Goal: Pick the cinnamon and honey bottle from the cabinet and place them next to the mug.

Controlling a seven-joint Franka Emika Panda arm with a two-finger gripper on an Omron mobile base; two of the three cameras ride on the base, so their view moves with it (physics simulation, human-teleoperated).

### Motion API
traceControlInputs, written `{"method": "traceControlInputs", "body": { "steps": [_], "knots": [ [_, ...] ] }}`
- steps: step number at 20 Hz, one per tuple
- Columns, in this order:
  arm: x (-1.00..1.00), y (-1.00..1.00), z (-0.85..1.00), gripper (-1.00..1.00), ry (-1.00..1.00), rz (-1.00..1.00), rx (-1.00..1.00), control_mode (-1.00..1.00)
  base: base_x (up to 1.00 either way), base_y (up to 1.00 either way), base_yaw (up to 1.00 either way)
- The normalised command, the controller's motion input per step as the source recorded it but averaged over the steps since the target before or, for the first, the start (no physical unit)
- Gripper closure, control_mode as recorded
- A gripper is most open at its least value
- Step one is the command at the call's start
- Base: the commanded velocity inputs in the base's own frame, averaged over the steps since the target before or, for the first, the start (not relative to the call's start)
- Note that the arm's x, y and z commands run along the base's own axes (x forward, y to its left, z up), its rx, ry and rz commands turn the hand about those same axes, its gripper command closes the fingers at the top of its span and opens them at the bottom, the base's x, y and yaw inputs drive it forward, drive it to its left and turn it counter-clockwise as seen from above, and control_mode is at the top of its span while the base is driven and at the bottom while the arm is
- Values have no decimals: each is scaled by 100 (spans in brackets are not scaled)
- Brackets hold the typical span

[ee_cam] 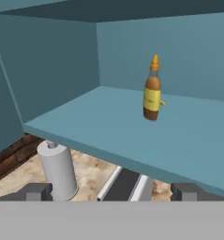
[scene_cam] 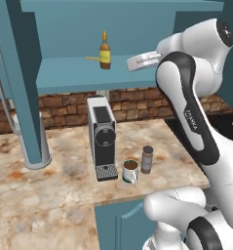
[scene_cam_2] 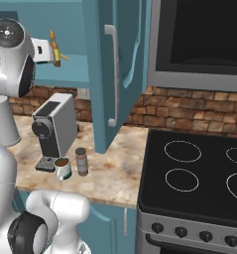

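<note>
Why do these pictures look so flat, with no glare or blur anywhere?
They are rendered. In the left base view the honey bottle, mug and cinnamon jar are evenly lit, and the mug and jar cast only faint shadows on the counter; in the right base view the stove top shows no glare; in the hand view the cabinet shelf is equally sharp near and far.

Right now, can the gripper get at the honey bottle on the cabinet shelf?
Probably yes. The gripper is open and faces into the cabinet, and the honey bottle stands upright and alone on the shelf, with nothing between it and the fingers. The arm would need to reach further in.
</note>
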Motion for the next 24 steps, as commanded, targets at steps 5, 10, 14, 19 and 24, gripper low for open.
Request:
{"method": "traceControlInputs", "body": {
  "steps": [5, 10, 14, 19, 24],
  "knots": [
    [37, -1, -7, -100, 2, -5, -3, -100, 0, 0, 0],
    [41, 0, -5, -100, 0, -4, 0, -100, 0, 0, 0],
    [52, 0, -3, -100, 1, -3, 0, -100, 0, 0, 0],
    [53, 0, -2, -100, 2, -2, 0, -100, 0, 0, 0],
    [41, 0, 0, -100, 0, 0, 0, -100, 0, 0, 0]
  ]
}}
